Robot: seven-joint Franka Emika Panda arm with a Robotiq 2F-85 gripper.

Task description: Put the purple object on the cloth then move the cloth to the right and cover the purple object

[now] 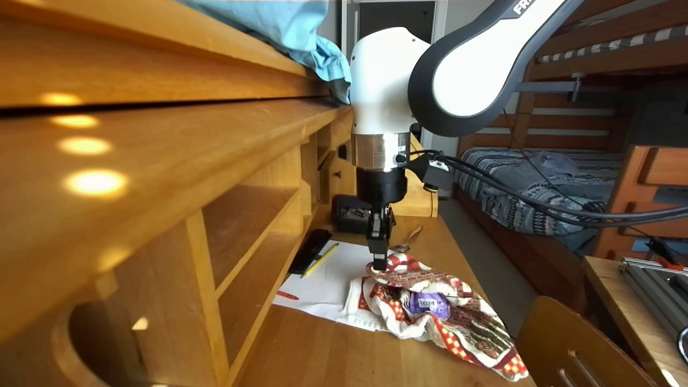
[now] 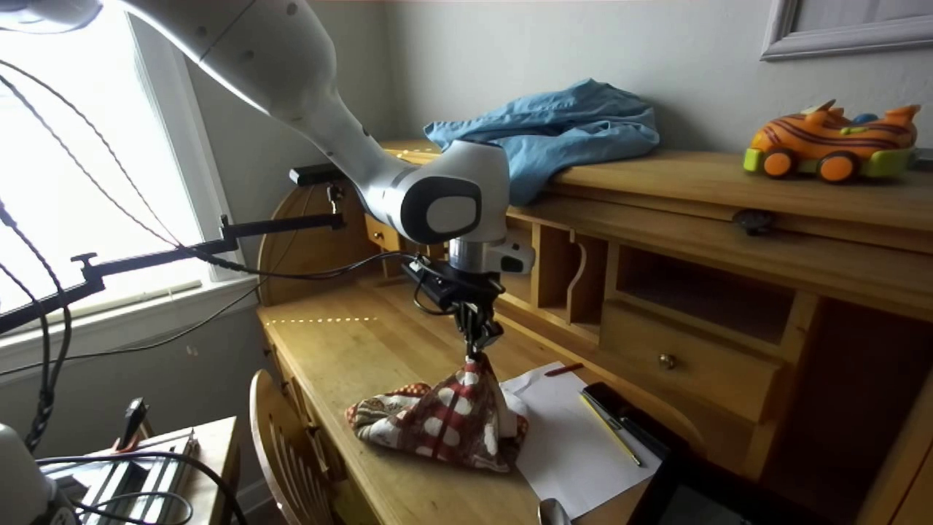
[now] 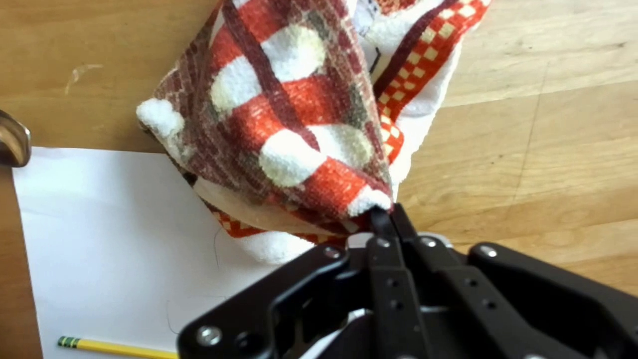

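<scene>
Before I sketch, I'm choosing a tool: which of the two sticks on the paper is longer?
The yellow pencil with green at one end; the other, a red stick, is plainly shorter.

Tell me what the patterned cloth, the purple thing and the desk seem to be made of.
The patterned cloth looks like terry fabric, perhaps cotton: matte, with a fuzzy pile up close. The purple thing could be plastic or fabric; a pale label shows, but the finish is unclear. The desk looks like wood, probably varnished, with visible grain and a soft sheen.
</scene>
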